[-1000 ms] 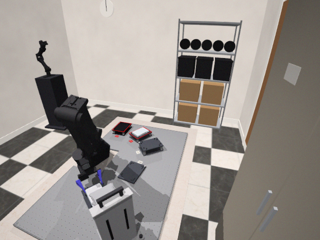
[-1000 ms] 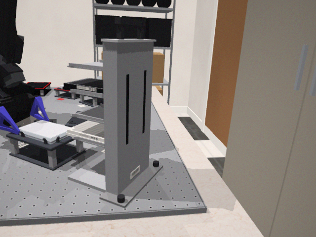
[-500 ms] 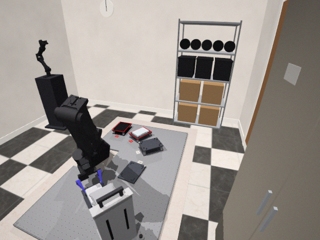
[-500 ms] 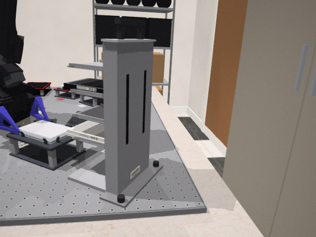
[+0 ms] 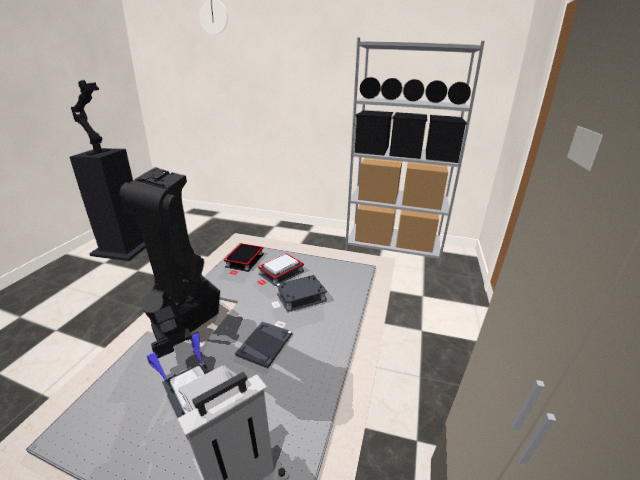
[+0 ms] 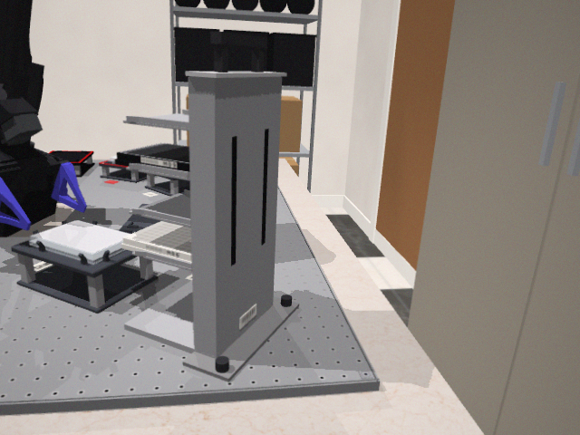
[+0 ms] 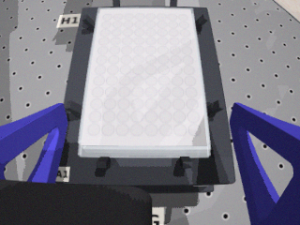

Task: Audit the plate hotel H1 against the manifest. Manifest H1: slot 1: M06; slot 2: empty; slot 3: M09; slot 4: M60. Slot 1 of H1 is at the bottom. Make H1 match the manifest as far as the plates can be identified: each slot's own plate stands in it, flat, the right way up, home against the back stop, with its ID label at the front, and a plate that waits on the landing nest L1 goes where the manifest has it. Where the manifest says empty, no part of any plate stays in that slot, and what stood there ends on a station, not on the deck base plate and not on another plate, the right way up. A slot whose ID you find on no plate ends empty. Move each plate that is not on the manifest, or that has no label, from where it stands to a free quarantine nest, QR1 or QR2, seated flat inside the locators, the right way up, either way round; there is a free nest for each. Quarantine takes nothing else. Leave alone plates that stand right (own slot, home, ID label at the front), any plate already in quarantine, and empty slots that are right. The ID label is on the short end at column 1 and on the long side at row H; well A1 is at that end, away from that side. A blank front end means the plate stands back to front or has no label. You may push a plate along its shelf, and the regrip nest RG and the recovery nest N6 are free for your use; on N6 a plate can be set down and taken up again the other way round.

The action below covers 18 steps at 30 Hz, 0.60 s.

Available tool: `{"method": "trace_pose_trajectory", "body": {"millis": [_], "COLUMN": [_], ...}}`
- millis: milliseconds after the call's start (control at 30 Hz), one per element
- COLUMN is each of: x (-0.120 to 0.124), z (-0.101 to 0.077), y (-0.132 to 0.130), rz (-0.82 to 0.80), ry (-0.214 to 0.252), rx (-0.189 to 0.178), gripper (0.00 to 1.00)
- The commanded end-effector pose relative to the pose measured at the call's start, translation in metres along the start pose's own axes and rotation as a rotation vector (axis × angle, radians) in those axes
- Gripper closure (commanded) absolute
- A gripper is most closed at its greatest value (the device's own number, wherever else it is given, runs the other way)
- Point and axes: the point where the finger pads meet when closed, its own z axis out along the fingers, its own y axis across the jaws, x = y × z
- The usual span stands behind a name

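A white rectangular well plate is lying flat on a dark raised nest, inside its locators, just in front of the grey plate hotel tower on the perforated grey bench. The blue-fingered end effector is hanging above it, fingers spread wide apart, gripping nothing. Another pale plate is sticking out of the tower's bottom slot.
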Motion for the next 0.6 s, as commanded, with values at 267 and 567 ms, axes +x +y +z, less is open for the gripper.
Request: {"method": "trace_pose_trajectory", "body": {"millis": [267,567], "x": [-0.012,-0.023], "z": [-0.012,-0.016], "y": [0.001,0.004], "rz": [-0.007,-0.014], "ry": [0.003,0.001], "rx": [0.003,-0.011], "gripper": [0.00,0.00]}}
